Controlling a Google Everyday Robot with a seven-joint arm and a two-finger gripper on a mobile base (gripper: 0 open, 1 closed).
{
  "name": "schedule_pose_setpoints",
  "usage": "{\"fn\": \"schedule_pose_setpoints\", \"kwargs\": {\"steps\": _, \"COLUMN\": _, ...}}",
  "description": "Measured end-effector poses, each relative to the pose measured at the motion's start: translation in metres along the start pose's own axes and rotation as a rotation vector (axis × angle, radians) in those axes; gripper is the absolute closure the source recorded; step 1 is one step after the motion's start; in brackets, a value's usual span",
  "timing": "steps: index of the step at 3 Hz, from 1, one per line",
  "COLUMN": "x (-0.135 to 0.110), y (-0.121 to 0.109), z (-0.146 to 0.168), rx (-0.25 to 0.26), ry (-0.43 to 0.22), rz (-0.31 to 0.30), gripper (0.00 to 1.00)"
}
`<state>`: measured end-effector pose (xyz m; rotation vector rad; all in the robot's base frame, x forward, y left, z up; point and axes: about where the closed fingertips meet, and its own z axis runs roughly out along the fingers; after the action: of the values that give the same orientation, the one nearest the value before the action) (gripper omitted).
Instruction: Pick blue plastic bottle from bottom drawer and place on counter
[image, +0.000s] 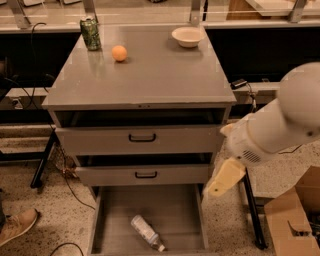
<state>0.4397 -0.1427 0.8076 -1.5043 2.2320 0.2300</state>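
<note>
Reach step: the gripper (226, 178) hangs above and just outside the drawer (175, 212); it is spread wide open. The bottle (146, 232) lies flat inside. Next, it must swing over and descend.

The bottom drawer (167, 210) lies open from above; the gripper (219, 184) hangs beside its right wall.

The white arm (282, 122) reaches in from the right, its cream end effector (221, 183) angled down-left below the wrist.
</note>
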Motion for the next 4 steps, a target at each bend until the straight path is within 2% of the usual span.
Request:
{"fn": "schedule_pose_setpoints", "kwargs": {"steps": 1, "x": -0.001, "y": 0.019, "z": 0.088, "rx": -0.077, "ry": -0.02, "rz": -0.019, "gripper": 0.0}}
{"fn": "schedule_pose_setpoints", "kwargs": {"steps": 2, "x": -0.002, "y": 0.037, "z": 0.17, "rx": -0.14, "ry": -0.056, "rz": 0.008, "gripper": 0.0}}
{"fn": "schedule_pose_setpoints", "kwargs": {"steps": 3, "x": -0.003, "y": 0.054, "z": 0.243, "rx": -0.169, "ry": -0.065, "rz": 0.049, "gripper": 0.0}}
{"fn": "schedule_pose_setpoints", "kwargs": {"steps": 4, "x": -0.01, "y": 0.048, "z": 0.246, "rx": -0.148, "ry": -0.087, "rz": 0.059, "gripper": 0.0}}
